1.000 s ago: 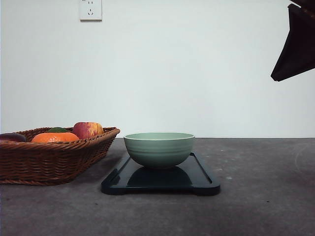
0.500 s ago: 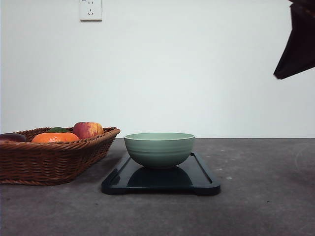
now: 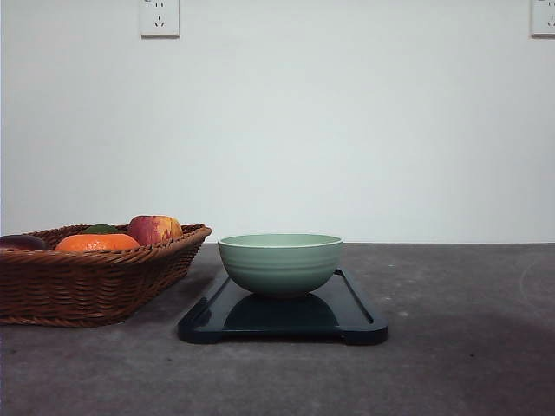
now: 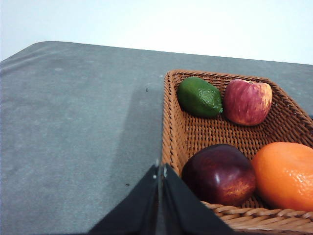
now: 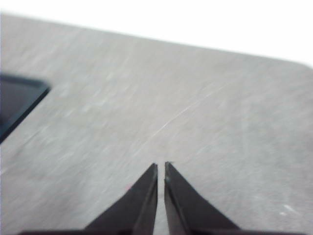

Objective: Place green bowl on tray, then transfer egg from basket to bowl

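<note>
Right arm gone from front view.

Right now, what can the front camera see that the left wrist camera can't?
The front view brings the green bowl sitting on the tray, plus the wall sockets. The left wrist view brings the left gripper, closed, and the woven floor of the basket. Both have the basket, the apple and the orange.

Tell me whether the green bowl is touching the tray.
Touching. The front view shows the green bowl with its base resting directly on the tray, no gap beneath it.
</note>
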### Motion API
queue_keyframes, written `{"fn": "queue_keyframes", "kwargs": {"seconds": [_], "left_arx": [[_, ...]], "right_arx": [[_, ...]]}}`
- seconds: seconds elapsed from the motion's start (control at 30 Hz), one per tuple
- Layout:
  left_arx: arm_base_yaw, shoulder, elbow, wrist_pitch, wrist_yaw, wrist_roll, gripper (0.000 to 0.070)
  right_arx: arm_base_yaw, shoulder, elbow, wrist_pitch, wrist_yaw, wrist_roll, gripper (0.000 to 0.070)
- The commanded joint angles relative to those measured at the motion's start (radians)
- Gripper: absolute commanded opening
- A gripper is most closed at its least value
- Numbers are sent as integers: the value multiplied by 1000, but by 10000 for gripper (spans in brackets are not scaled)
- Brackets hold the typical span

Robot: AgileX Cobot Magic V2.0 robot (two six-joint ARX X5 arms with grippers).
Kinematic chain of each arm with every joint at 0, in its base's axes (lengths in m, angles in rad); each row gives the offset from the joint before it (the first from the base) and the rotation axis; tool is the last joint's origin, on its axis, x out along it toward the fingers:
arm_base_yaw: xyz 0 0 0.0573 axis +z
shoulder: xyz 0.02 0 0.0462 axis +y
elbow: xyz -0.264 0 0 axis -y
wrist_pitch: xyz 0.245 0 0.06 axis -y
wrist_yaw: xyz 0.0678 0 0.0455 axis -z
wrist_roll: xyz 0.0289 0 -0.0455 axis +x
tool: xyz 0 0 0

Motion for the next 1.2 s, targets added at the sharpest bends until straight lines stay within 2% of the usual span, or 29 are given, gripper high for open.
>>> {"fn": "queue_keyframes", "kwargs": {"seconds": [0.0, 0.07, 0.27, 1.17], "left_arx": [[0, -2, -19, -2, 3, 13, 0], [0, -2, -19, -2, 3, 13, 0], [0, -2, -19, -2, 3, 13, 0], [0, -2, -19, -2, 3, 13, 0]], "right_arx": [[-12, -47, -40, 27, -1, 32, 17], [-22, -99, -59, -7, 0, 56, 17], [-22, -98, -59, -14, -14, 92, 17], [-22, -98, -59, -14, -8, 92, 17]]}}
